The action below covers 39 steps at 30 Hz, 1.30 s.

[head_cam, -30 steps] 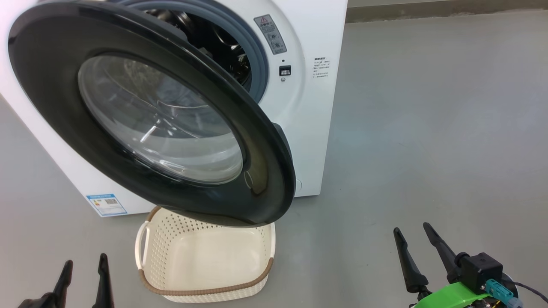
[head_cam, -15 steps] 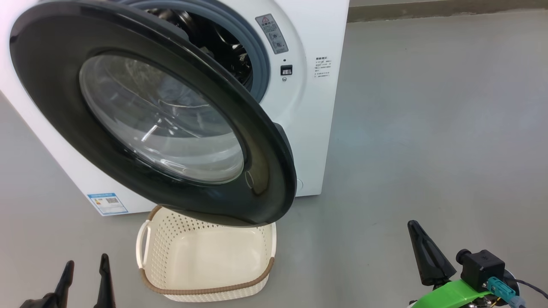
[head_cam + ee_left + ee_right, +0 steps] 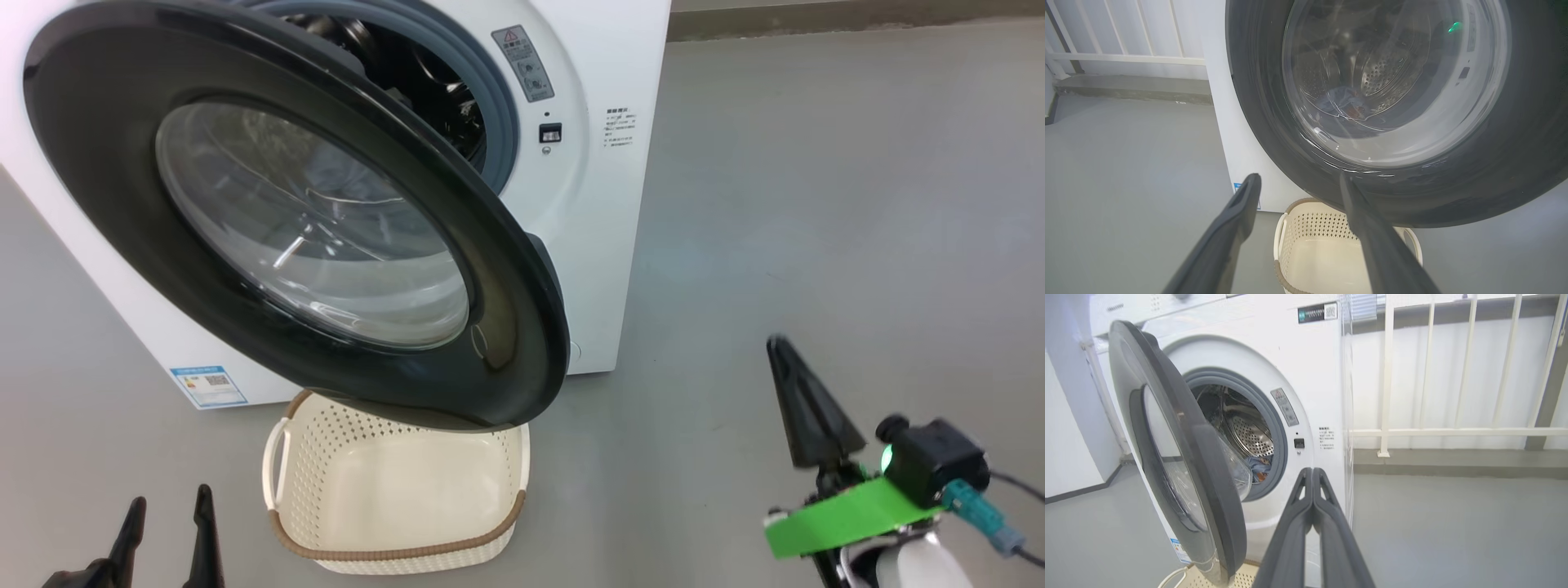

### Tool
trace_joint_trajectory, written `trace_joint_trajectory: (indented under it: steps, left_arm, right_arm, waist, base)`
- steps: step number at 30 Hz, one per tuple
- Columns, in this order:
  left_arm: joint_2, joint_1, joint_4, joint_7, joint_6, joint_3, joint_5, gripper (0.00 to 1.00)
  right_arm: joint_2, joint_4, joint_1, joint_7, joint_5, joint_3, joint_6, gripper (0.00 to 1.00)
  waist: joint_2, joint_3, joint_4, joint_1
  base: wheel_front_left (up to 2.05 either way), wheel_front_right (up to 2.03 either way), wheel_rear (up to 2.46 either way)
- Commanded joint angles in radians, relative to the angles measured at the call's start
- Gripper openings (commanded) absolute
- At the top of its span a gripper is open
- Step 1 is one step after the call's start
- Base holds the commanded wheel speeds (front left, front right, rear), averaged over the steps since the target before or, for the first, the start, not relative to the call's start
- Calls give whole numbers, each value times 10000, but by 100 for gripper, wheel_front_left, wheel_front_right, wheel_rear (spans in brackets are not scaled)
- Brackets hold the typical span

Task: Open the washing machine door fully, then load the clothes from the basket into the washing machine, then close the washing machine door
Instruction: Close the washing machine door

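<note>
Clothes (image 3: 1257, 467) lay in the drum of the washing machine (image 3: 588, 245), and the basket (image 3: 400, 554) sat empty on the floor, so I judged loading done. The washing machine door (image 3: 310, 229) stood half open above the basket; closing it remained. My right gripper (image 3: 782, 359) was clenched on nothing, clear of the door; my left gripper (image 3: 170, 498) was released, empty.

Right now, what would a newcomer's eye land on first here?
The glossy black washing machine door, swung partly open at the head view's upper left, its lower edge overhanging the empty-looking basket on the floor. Next, the clothes, blue fabric lying inside the drum behind it. At lower right, the right end effector is shut, fingers pointing up.
</note>
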Motion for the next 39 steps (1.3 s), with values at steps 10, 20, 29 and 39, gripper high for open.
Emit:
trace_joint_trajectory:
  steps: [10, 20, 29, 39]
  left_arm:
    - [-44, -200, -142, -107, -15, -34, 30, 100]
    - [-237, -362, -114, -107, -15, -631, -196, 100]
    - [-317, -539, -106, -107, -15, -982, -463, 100]
    - [-341, -702, -144, -107, -15, -1112, -622, 100]
  right_arm:
    - [107, -1846, -1682, -48, 424, 2047, 16, 0]
    - [123, -412, -2347, -48, 1359, 3567, 16, 0]
    - [124, 1405, -2650, -48, 1698, 3453, 16, 0]
    - [125, 2130, -3004, -48, 1666, 3208, 16, 0]
  waist:
    - [0, -37, 419, 0]
    - [0, 91, 1450, 0]
    - [0, 540, 2159, 0]
    - [0, 829, 2260, 0]
  base:
    - [0, 0, 0]
    - [0, 0, 0]
    - [0, 0, 0]
    - [0, 0, 0]
